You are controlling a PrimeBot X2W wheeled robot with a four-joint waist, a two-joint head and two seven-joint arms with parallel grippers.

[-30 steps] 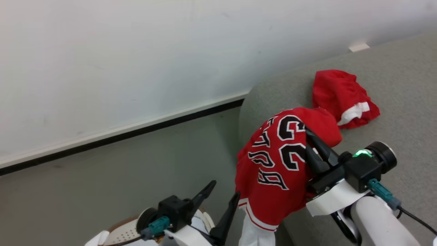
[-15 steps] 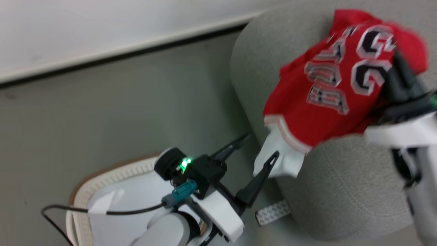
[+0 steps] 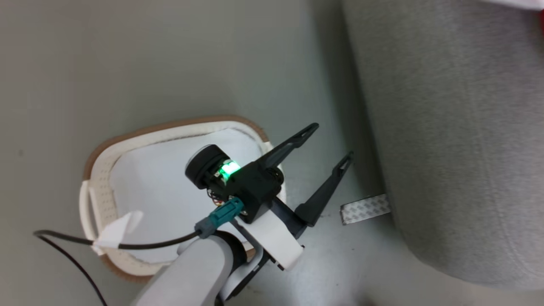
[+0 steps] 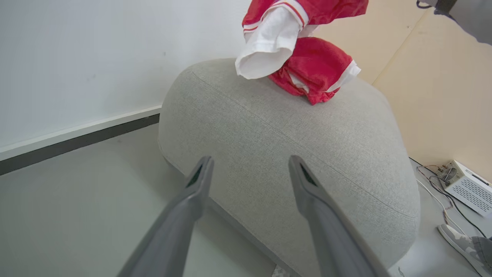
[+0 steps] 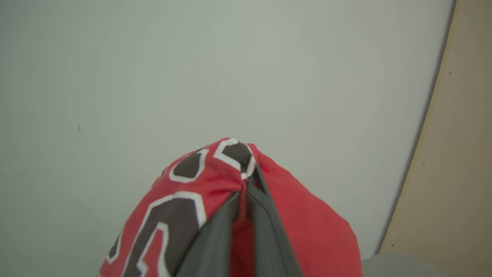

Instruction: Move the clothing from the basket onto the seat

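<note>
Right wrist view: red clothing [image 5: 307, 231], black white-edged marks, probably numerals.

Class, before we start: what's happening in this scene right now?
A robot is moving clothes from a basket to a grey seat. Its right claw is shut on a red jersey, hanging over the seat, where another red garment already lies. The left claw is open and empty between basket and seat. The basket holds a white pad.
</note>
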